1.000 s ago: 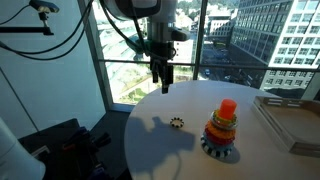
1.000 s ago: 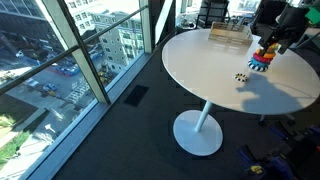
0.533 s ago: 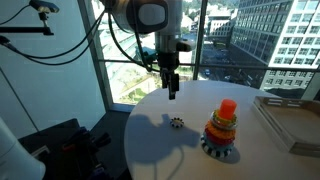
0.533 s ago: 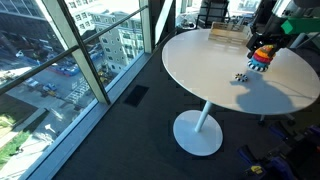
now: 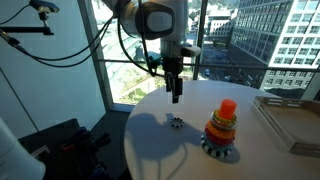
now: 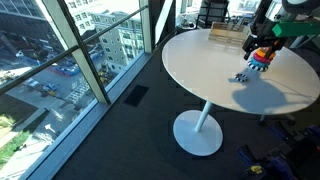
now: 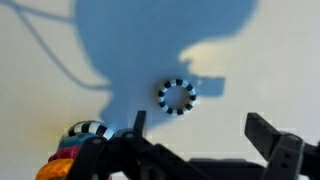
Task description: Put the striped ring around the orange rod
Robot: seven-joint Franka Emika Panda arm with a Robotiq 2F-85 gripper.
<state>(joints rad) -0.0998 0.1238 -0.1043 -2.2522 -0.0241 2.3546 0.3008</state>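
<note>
Round white table (image 5: pixel 150 150) by tall windows (image 5: pixel 120 60), city blocks outside. Compared with a second ago, we see the gripper (image 5: pixel 176 97) has shifted right and lower in an exterior view, and it now hangs above the striped ring (image 5: pixel 176 123). The ring, toy and tray have not moved. The jaws are spread wide, as they were before, with nothing between them.

Left to right on the tabletop:
- The striped ring lies flat, under the gripper and not touching it.
- The stacking toy (image 5: pixel 221 135) stands near the ring, with the orange rod (image 5: pixel 228 106) upright at its top.
- A brown tray (image 5: pixel 290 120) sits at the right edge.
- The ring is off the rod.

Only the wrist view shows the ring (image 7: pixel 177 96) from straight above. Its stripes are clear and it lies inside the arm's shadow, beyond the two dark fingers (image 7: pixel 270 135). The toy (image 7: pixel 80 155) is cut off in the lower-left corner.

Only an exterior view shows the table's pedestal foot (image 6: pixel 197 133) on dark carpet. There the ring (image 6: pixel 240 76) is a speck just beside the toy (image 6: pixel 261 60), and we cannot make out the rod.

Counts: one arm, one gripper, one striped ring, one stacking toy with one orange rod, one tray, one table.
</note>
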